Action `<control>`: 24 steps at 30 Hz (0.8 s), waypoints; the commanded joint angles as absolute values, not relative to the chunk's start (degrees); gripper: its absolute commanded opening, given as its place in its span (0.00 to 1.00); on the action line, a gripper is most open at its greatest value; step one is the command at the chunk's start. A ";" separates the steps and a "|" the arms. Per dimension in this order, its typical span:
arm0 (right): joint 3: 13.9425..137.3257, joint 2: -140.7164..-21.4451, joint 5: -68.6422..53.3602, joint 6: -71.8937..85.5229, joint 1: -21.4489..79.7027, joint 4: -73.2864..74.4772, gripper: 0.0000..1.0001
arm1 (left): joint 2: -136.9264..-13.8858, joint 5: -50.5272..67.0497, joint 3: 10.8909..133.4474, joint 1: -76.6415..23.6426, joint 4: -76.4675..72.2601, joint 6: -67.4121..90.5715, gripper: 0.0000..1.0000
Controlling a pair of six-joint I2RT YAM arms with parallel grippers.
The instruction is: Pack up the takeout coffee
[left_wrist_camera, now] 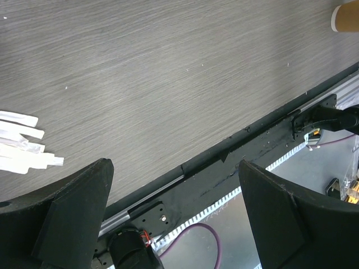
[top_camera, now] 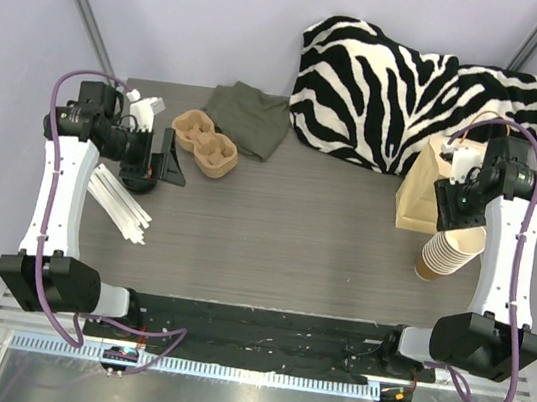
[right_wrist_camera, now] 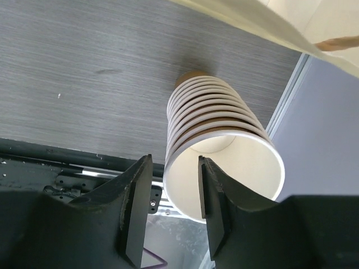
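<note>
Overhead view of a grey wood-grain tabletop [top_camera: 295, 225] with a robot arm at each side. At the right, a tall stack of brown paper cups [top_camera: 448, 250] stands near the tabletop's right edge, just in front of a tan paper bag [top_camera: 417, 188]. The takeout cup is the top cup [right_wrist_camera: 247, 162] of that stack, nested in the others with its white inside showing. The right claw [right_wrist_camera: 174, 162] hangs over it with fingers partly spread, one outside the rim and one over the mouth, so the cup wall lies between them; they seem not to pinch it, though contact is hard to judge. At the left, the left claw [left_wrist_camera: 174, 168] is spread wide and holds nothing, above bare tabletop beside a fan of white wrapped straws [top_camera: 118, 204]. A cardboard cup carrier [top_camera: 206, 143] sits just beyond it; an olive cloth [top_camera: 251, 118] and a zebra-print cloth [top_camera: 396, 89] lie along the far edge.
</note>
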State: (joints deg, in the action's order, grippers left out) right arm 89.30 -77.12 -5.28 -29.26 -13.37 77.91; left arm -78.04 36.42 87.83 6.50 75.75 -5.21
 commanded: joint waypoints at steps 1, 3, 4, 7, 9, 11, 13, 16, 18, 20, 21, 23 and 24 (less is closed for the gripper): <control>87.54 -75.67 -5.19 -29.88 -13.54 83.68 0.45 | -78.13 36.12 89.65 5.98 76.38 -6.15 1.00; 86.57 -75.59 -4.66 -29.88 -13.62 83.32 0.42 | -78.13 36.04 89.65 6.06 76.46 -6.33 1.00; 86.40 -75.41 -4.48 -29.97 -13.54 83.06 0.36 | -78.05 35.95 89.74 5.98 76.38 -6.24 1.00; 86.40 -75.15 -4.39 -29.97 -13.54 83.06 0.25 | -78.22 35.95 89.65 5.89 76.38 -6.24 1.00; 86.92 -74.97 -4.31 -30.06 -13.54 83.23 0.20 | -78.22 35.86 89.47 5.98 76.29 -6.15 1.00; 87.62 -74.88 -4.39 -30.06 -13.54 83.76 0.13 | -78.31 35.86 89.56 5.89 76.29 -6.15 1.00; 88.59 -74.88 -4.66 -30.06 -13.54 84.46 0.10 | -78.31 35.86 89.56 5.89 76.29 -6.15 1.00; 89.99 -74.88 -5.45 -29.97 -13.54 85.52 0.08 | -78.48 35.86 89.56 5.71 76.29 -6.06 1.00; 90.09 -74.79 -5.54 -30.06 -13.54 85.95 0.08 | -78.57 35.69 89.74 5.63 76.20 -6.06 1.00; 90.00 -74.71 -5.45 -30.06 -13.54 86.13 0.09 | -78.57 35.68 89.91 5.54 76.11 -6.07 1.00; 89.91 -74.62 -5.28 -30.15 -13.54 86.13 0.06 | -78.66 35.60 89.91 5.62 76.11 -6.06 1.00; 90.09 -74.71 -5.19 -30.06 -13.54 86.04 0.01 | -78.58 35.60 89.91 5.54 76.11 -6.15 1.00; 90.26 -74.71 -5.19 -29.97 -13.62 86.13 0.01 | -78.66 35.60 89.83 5.45 76.11 -6.15 1.00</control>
